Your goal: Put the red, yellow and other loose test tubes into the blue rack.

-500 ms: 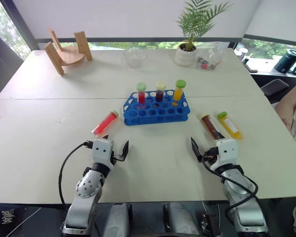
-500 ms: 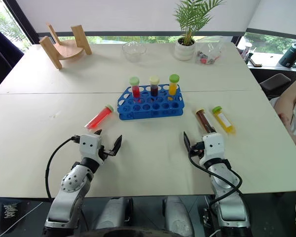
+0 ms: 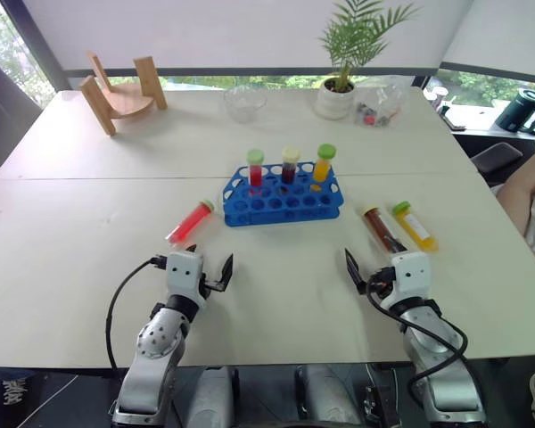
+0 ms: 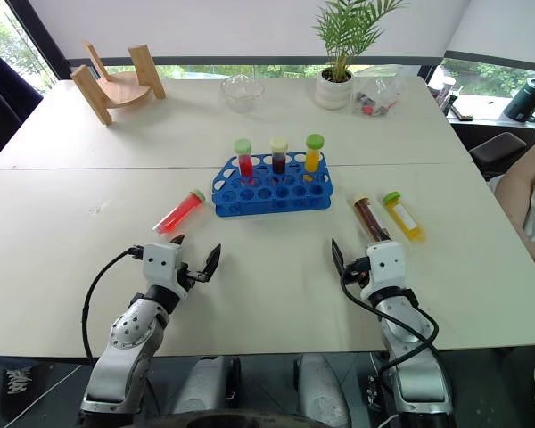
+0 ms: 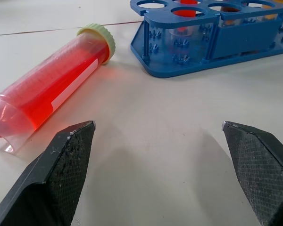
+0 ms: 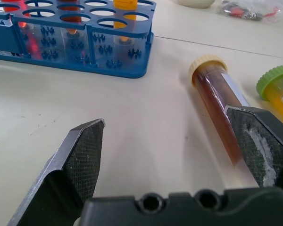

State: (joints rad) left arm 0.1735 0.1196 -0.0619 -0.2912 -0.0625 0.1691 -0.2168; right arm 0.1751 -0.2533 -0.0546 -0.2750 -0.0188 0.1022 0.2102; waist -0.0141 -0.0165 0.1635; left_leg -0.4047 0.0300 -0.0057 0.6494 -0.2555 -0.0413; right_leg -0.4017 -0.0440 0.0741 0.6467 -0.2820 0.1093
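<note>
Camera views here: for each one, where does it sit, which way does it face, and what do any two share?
Left eye view: on the head, looking forward and down over the table; both arms show, left gripper and right gripper open.
Right eye view: beside it, same scene.
Left wrist view: low over the table, facing the red tube and blue rack; two open fingers.
Right wrist view: low, facing the brown tube, yellow tube and rack; fingers open.
Every view shows the rack.
</note>
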